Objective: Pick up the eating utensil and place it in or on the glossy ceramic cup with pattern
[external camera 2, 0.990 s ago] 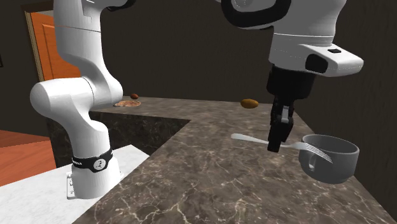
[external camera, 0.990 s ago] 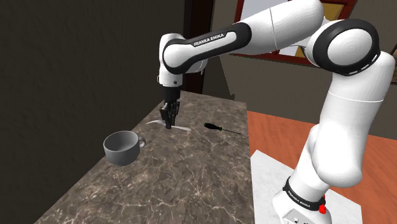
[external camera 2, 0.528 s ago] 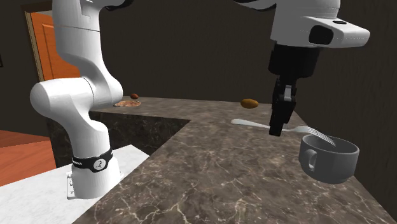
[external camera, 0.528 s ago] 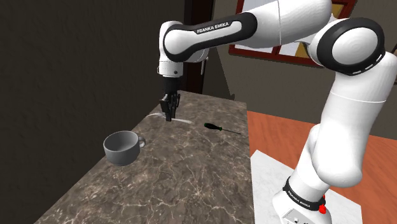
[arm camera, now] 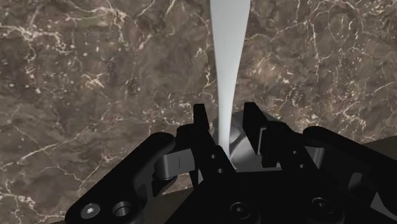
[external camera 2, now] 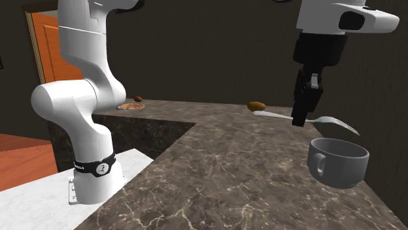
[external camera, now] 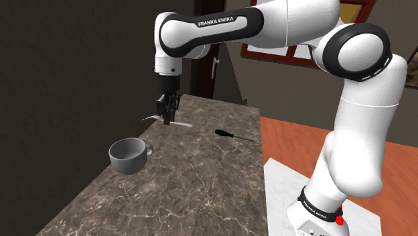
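Up over the dark counter (external camera: 201, 188) — a fork held in the air, a cup waiting below.

The black gripper (external camera: 167, 119) has its two fingers shut tight on the middle of the fork (external camera 2: 335, 122), so the lifting part looks done and the carrying part is in hand. The fork is thin, flat and pale grey. It lies level, with its prongs sticking out one side of the gripper and its handle out the other. It hangs clear of the counter, higher than the cup (external camera: 127, 155), near it but not right over its middle. The cup is plain grey with one handle — no pattern shows. Next, the arm likely needs to bring the fork over the cup's open top, go down, and let go.
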